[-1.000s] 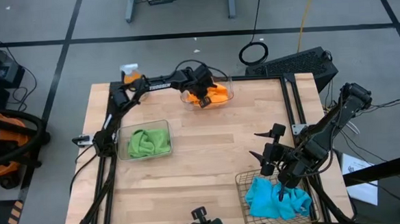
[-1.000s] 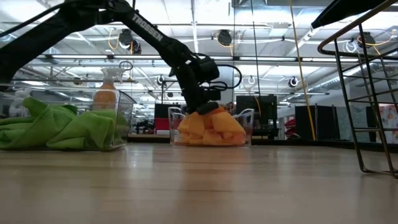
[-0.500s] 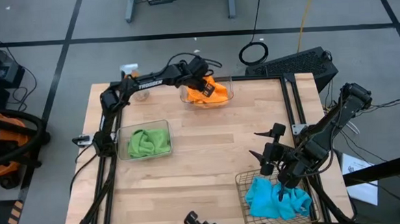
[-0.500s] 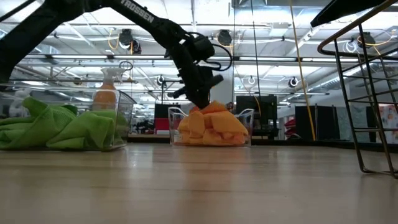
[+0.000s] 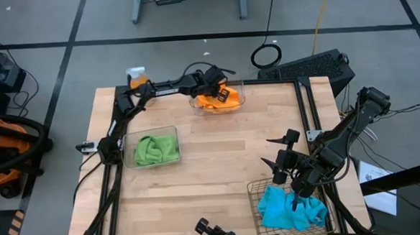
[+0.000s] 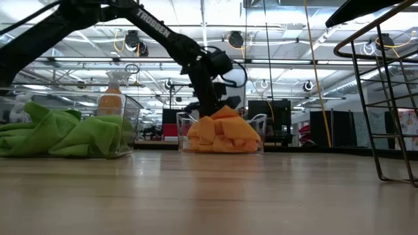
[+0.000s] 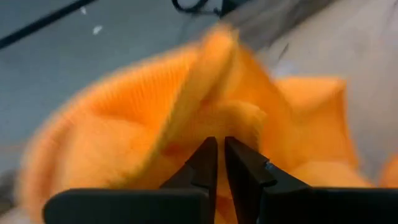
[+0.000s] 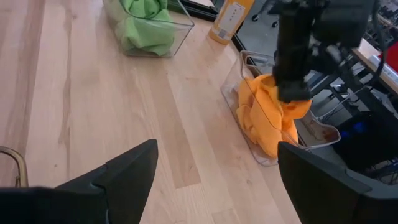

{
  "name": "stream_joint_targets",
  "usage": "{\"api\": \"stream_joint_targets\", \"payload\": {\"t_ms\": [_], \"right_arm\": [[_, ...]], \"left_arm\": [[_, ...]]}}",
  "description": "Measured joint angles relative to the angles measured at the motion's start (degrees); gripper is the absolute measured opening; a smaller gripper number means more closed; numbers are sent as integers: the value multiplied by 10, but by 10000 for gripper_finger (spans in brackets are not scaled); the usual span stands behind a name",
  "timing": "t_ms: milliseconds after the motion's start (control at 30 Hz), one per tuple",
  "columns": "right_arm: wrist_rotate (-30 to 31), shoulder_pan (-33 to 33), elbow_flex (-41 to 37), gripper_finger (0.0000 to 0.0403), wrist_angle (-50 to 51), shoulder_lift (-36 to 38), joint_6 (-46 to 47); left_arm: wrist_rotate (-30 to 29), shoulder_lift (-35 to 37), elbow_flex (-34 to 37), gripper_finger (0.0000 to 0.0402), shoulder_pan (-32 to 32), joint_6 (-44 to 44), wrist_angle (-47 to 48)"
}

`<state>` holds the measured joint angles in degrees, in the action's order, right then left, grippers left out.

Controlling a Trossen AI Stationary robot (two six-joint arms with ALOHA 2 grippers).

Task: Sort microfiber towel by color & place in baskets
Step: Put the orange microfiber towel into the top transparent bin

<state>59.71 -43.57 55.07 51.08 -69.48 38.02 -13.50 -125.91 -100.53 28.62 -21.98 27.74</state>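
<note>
Orange towels [image 5: 222,99] are heaped in a clear tub [image 5: 240,93] at the table's far edge. My left gripper [image 6: 208,112] is shut, and its tips [image 7: 221,152] slant down at the top of that heap. Green towels [image 5: 154,149] fill a clear tub [image 5: 173,131] on the left. Blue towels [image 5: 290,208] lie in the wire-mesh basket [image 5: 253,193] at the near right. My right gripper [image 5: 273,151] hangs open over bare table beside that basket, with nothing between its fingers [image 8: 130,168]. My left gripper has its shut fingertips right at the top of the orange heap [image 7: 242,121], coming from above at a slant. Nothing shows between the fingers. I cannot tell whether the tips touch the cloth.
An orange spray bottle [image 5: 137,79] stands at the far left corner, behind the green tub. Bare wood [image 5: 219,160] spreads across the table's middle. A metal frame rail [image 5: 307,112] runs along the right edge.
My left gripper has come up a little off the orange heap and rolled about its own axis, staying shut and over the tub. The top of the heap stands slightly higher than before.
</note>
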Motion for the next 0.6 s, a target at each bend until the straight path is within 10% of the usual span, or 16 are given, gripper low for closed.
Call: {"api": "stream_joint_targets", "payload": {"t_ms": [600], "right_arm": [[2, 0, 0, 320, 1, 0, 0]], "left_arm": [[48, 26, 0, 38, -10, 17, 19]]}}
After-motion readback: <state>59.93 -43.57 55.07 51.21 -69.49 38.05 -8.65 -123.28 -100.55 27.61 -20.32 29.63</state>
